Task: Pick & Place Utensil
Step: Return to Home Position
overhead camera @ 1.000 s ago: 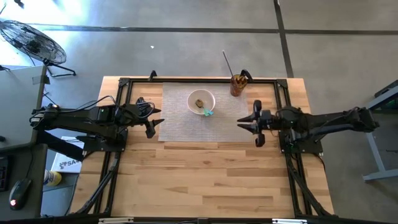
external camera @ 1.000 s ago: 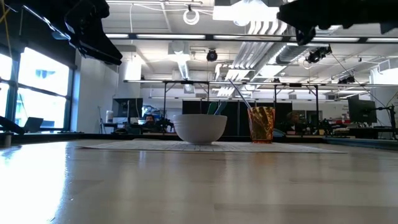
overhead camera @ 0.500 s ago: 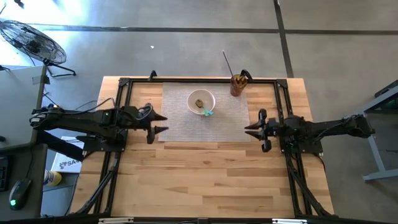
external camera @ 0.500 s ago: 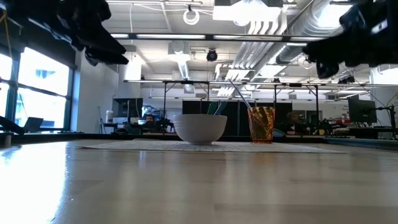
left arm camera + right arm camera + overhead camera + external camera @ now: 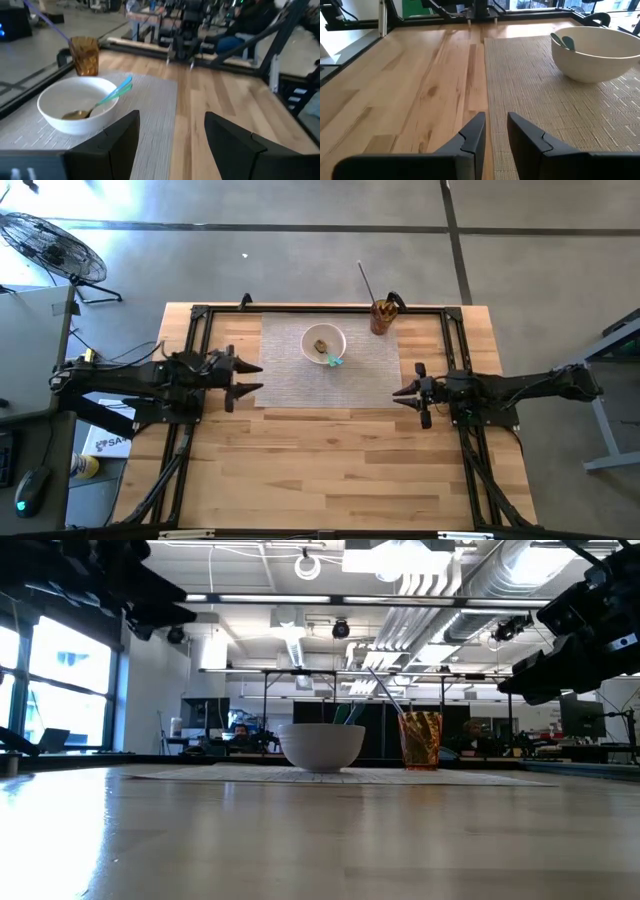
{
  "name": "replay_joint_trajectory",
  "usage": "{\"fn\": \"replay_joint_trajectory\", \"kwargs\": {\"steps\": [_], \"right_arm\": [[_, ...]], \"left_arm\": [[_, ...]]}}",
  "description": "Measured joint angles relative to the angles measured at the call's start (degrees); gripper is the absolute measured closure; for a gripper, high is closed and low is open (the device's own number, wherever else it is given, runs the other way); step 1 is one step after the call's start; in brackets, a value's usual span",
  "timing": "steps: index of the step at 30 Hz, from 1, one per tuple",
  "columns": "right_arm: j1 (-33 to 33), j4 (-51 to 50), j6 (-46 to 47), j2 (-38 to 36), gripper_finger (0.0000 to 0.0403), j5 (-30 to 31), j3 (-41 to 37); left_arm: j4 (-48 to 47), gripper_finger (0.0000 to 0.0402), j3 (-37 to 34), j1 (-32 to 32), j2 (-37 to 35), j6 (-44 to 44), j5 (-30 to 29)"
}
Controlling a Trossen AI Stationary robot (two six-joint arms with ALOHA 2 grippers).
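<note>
A white bowl stands on a grey placemat. In it lies a utensil with a golden head and a teal handle, which leans over the bowl's rim. An amber cup with a thin stick in it stands at the mat's far right corner. My left gripper hovers open at the mat's left edge, pointing right at the bowl. My right gripper hovers above the mat's right edge, pointing left, its fingers a narrow gap apart. Neither touches anything.
A black frame runs around the table's far half and down both sides. Bare wood fills the near half. In the low view both arms hang above the table top: left gripper, right gripper. People and desks show in the room beyond.
My right gripper has drawn back toward the table's right edge and a little toward the near edge, and has come down lower over the mat's edge. My left gripper has tipped up from a downward slant to near level.
</note>
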Motion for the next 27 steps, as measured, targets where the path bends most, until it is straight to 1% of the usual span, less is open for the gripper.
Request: {"fn": "replay_joint_trajectory", "kwargs": {"steps": [5, 9, 14, 18, 21, 24, 27], "right_arm": [[0.0, 0.0, 0.0, 0.0, 0.0329, 0.0, 0.0], [0.0, 0.0, 0.0, 0.0, 0.0329, 0.0, 0.0], [0.0, 0.0, 0.0, 0.0, 0.0329, 0.0, 0.0], [0.0, 0.0, 0.0, 0.0, 0.0329, 0.0, 0.0], [0.0, 0.0, 0.0, 0.0, 0.0329, 0.0, 0.0], [0.0, 0.0, 0.0, 0.0, 0.0329, 0.0, 0.0], [0.0, 0.0, 0.0, 0.0, 0.0329, 0.0, 0.0]], "left_arm": [[-5.9, 0.0181, 0.0, 0.0, -6.6, -0.9, 0.0], [-10.8, 0.0181, -0.2, 0.0, -10.6, -0.9, -2.8], [-5.7, 0.0181, -5.9, 0.0, -13.9, -0.4, -3.9], [1.2, 0.0181, -11.3, 0.0, -15.0, 0.3, -4.7], [5.0, 0.0181, -13.8, 0.0, -15.1, 1.7, -6.4], [5.4, 0.0181, -14.3, 0.0, -15.1, 2.2, -7.9], [3.5, 0.0181, -14.3, 0.0, -15.1, 2.3, -6.7]]}}
